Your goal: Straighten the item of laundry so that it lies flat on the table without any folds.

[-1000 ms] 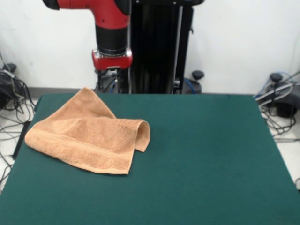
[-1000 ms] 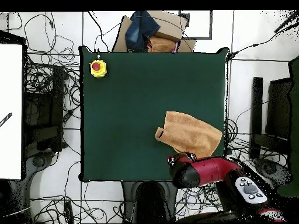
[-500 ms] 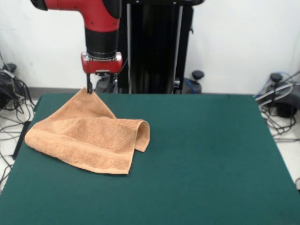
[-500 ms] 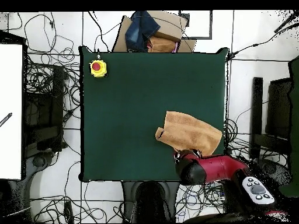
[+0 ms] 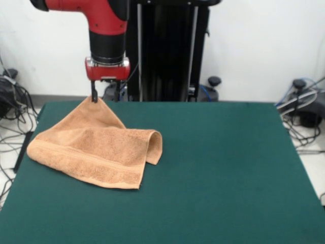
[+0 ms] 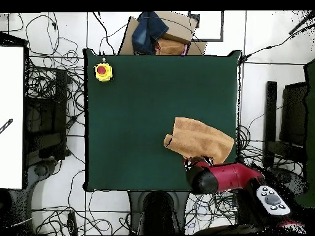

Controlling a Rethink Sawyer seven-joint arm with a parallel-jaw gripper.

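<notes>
My gripper sits right above the far peaked corner of the towel, folded near the table's left edge, and it's open. If I pinch only one layer, the fold just drags along.

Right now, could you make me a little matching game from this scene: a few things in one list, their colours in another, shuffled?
Things:
1. towel
2. table
3. button box
4. arm

Colours:
A. red and black
B. dark green
C. yellow with a red top
D. peach-orange

Pairs: 1-D, 2-B, 3-C, 4-A
</notes>
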